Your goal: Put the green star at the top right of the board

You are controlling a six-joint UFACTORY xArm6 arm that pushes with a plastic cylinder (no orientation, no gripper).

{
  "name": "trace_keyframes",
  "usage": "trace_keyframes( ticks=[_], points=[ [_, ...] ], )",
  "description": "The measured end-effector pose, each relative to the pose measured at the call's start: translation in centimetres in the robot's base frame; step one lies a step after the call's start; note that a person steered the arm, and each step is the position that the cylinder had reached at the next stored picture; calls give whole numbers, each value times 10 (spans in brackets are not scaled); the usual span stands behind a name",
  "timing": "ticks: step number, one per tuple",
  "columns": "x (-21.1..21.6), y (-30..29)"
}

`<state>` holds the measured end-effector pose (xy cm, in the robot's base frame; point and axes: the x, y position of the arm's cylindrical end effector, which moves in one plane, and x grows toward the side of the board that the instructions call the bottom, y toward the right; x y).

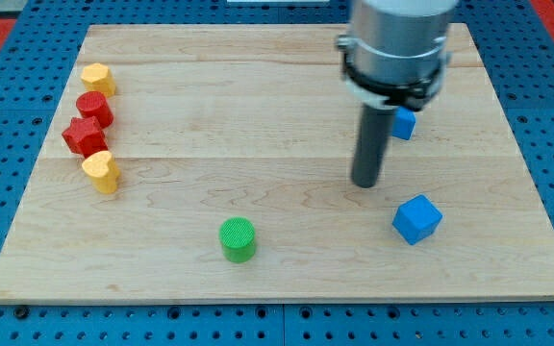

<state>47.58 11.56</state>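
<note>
Camera view shows my tip point(365, 183) resting on the wooden board point(258, 106), right of centre, touching no block; I have no pincer, only this rod, so nothing is held. 1 blue block point(405, 123) sits just beside the rod toward the right edge, partly hidden. 1 blue cube point(416, 218) lies nearer the bottom right corner. 1 green cylinder point(238, 239) stands near the bottom edge. I cannot see the green star anywhere. 4 blocks line the left edge: yellow hexagon point(98, 78), red cylinder point(94, 109), red star point(85, 136), yellow heart point(101, 171).

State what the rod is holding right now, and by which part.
Nothing is held. My tip stands on bare board, apart from every block; nearest are the blue cube and a blue block partly hidden behind the rod.
</note>
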Motion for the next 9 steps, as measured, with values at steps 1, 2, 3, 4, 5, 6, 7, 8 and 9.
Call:
trace_keyframes(
  ticks=[1, 2, 3, 4, 5, 6, 7, 8, 9],
  points=[
    [-19, 24],
    [-52, 24],
    [-68, 28],
    [-81, 30],
    [-116, 30],
    [-141, 36],
    [-181, 40],
    [-219, 42],
    [-197, 16]
  ],
)
